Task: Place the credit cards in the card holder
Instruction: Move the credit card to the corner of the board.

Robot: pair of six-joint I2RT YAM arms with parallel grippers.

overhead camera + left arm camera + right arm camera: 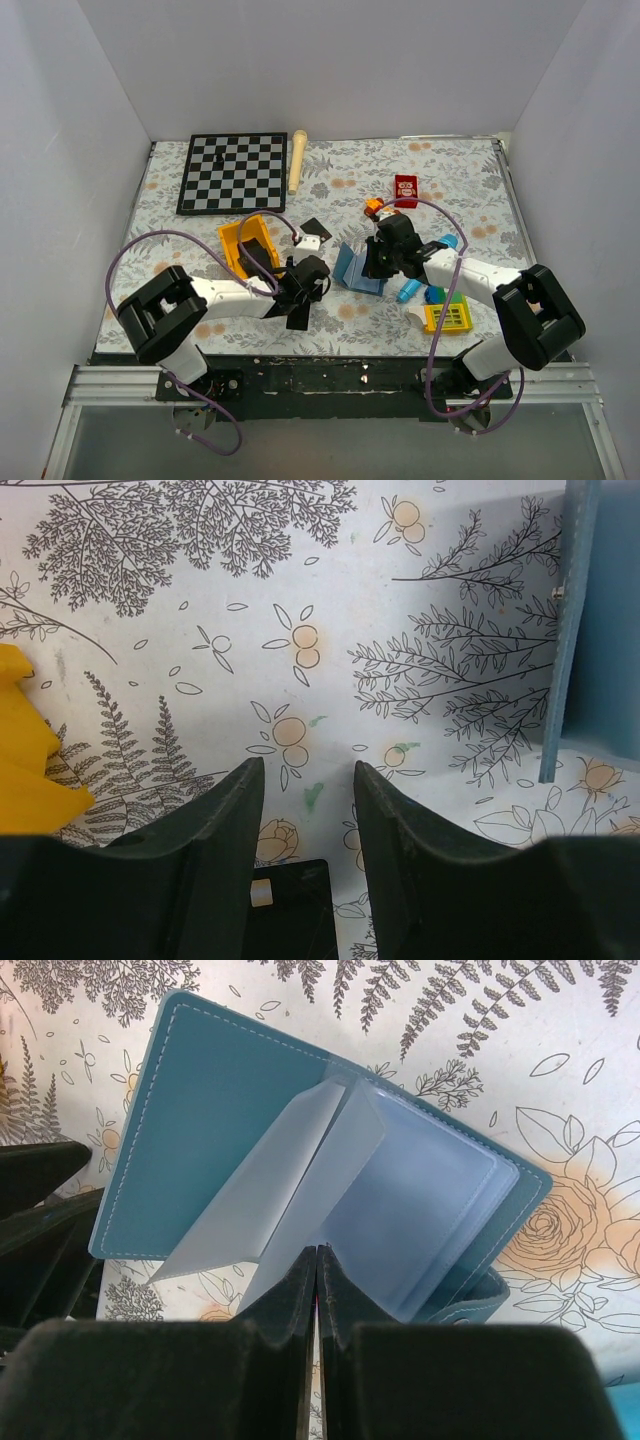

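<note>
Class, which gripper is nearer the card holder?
Right. The right gripper pinches a clear sleeve of the card holder; the left gripper sits apart, on its left side.

No legible text, brand, number or sign is shown in any view. The white panel on the small red box [406,189], near the table's [470,180] far edge, is too small to be read.

The card holder [358,270] is laid mid-table, with a tray [232,240] to its left. A chessboard [232,172] is set behind the tray, a stick [297,160] just right of it.
</note>
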